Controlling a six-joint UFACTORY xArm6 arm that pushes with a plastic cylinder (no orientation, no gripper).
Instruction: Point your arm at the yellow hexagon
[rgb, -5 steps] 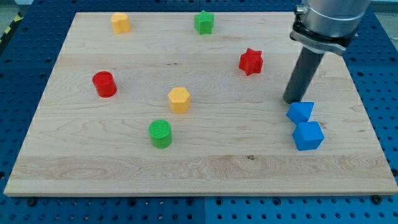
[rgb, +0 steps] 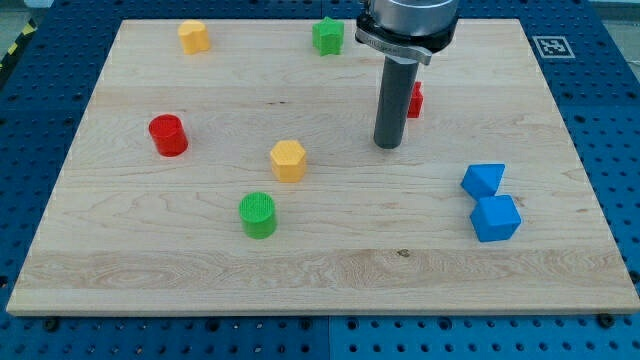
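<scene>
The yellow hexagon (rgb: 288, 160) lies near the middle of the wooden board (rgb: 150, 250). My tip (rgb: 387, 145) stands to its right, about a hundred pixels away, not touching any block. The rod partly hides the red star (rgb: 415, 99) just behind it. The tip is left of and above the two blue blocks.
A second yellow block (rgb: 194, 36) sits at the top left, a green star (rgb: 327, 35) at the top middle, a red cylinder (rgb: 168, 135) at the left, a green cylinder (rgb: 258, 215) below the hexagon. A blue block (rgb: 484, 180) and a blue cube (rgb: 496, 218) sit at the right.
My tip has moved left and slightly up, away from the blue blocks and towards the yellow hexagon. It now covers part of the red star. No block has moved.
</scene>
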